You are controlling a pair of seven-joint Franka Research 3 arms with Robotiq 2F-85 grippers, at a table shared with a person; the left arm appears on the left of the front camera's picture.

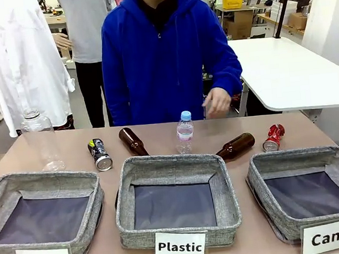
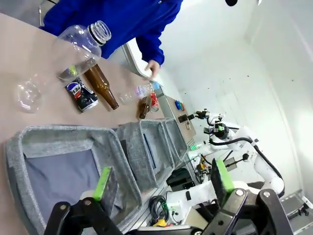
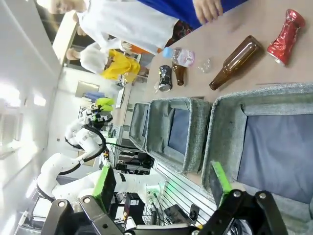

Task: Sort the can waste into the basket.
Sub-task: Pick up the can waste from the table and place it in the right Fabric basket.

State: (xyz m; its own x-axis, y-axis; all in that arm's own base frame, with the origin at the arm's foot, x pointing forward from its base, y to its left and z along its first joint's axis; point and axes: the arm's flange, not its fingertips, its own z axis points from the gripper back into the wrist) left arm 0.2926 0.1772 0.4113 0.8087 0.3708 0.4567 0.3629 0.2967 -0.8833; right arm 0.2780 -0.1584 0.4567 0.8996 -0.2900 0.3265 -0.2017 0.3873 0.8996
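A black can (image 1: 101, 154) with silver ends lies on the table behind the left basket; the left wrist view shows this black can (image 2: 81, 95) too. A crushed red can (image 1: 273, 137) lies at the back right, just behind the grey basket (image 1: 308, 160) labelled "Can". The right wrist view shows the crushed red can (image 3: 286, 36) beyond that basket (image 3: 222, 127). My left gripper (image 2: 164, 183) stands open off to the left of the basket labelled "Bottle". My right gripper (image 3: 164, 182) stands open off to the right of the "Can" basket. Nothing sits between either pair of fingers.
Baskets labelled "Bottle" (image 1: 19, 184) and "Plastic" (image 1: 173, 162) stand left and centre. Two brown glass bottles (image 1: 133, 141) (image 1: 235, 146) lie behind them. A small clear bottle (image 1: 184, 132) and a large clear bottle (image 1: 41, 141) stand upright. A person in blue stands at the far side, hand (image 1: 217, 101) above the table.
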